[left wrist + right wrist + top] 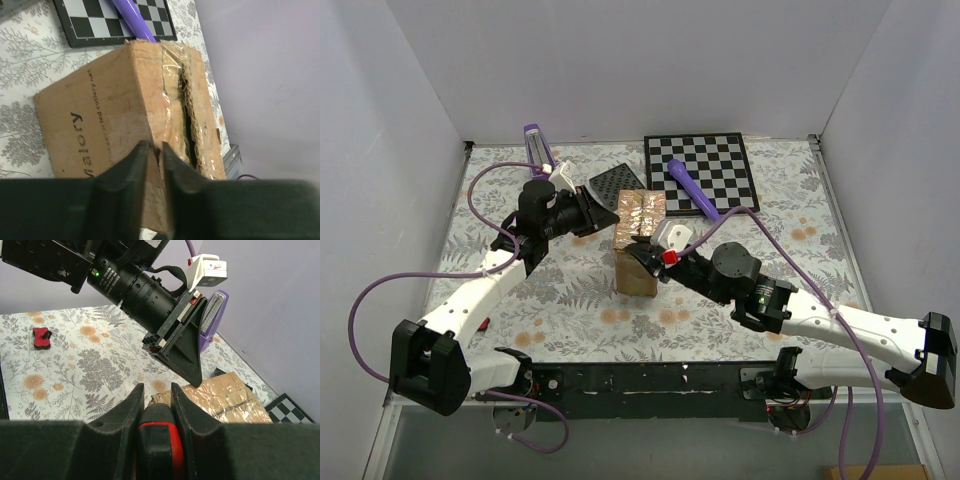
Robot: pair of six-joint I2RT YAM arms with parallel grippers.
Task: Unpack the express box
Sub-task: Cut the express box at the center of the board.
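Note:
The express box (638, 272), a brown carton, stands mid-table with its glossy taped top (642, 212) up. A dark slit (187, 115) runs along the tape between the flaps. My left gripper (610, 222) is slightly open, and its tips (154, 147) rest on the box (100, 115) at the top's left edge. The right wrist view shows it as a black wedge (192, 375) touching the taped top (225, 400). My right gripper (155, 390) is shut on a black and red tool (157, 435), just off the box's near edge (642, 250).
A chessboard (720, 160) lies behind the box with a purple handle (690, 188) across its near corner. A black dotted plate (617, 182) sits just behind the box. A purple and white device (540, 150) stands back left. A small red piece (41, 336) lies near left.

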